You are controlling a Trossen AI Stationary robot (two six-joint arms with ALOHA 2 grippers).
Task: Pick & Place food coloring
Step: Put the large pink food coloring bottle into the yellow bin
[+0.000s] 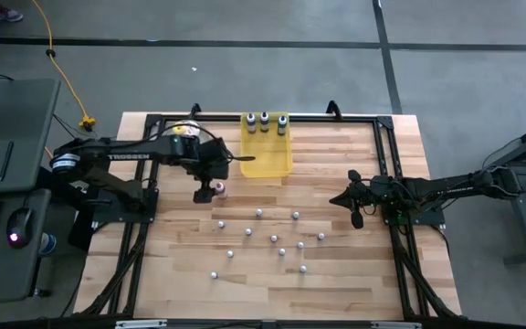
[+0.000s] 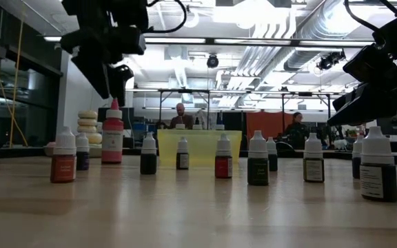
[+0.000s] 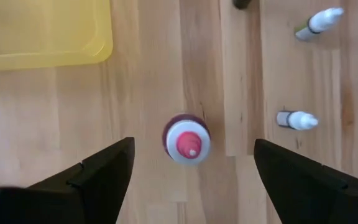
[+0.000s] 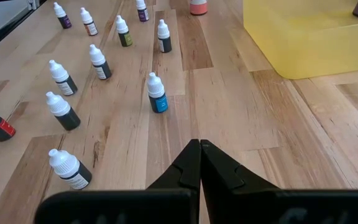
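Red-capped bottle between spread left claw (label hidden overhead), right claw pressed together.

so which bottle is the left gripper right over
The taller bottle with the pink-red cap, standing alone near the yellow tray. The open left gripper brackets it; the small white-capped ones stand farther off.

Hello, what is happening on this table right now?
The left claw hangs open above a red-capped food coloring bottle standing on the wood beside the yellow tray. It holds nothing. The right claw waits shut at the table's right side. Many small dropper bottles stand scattered on the table.
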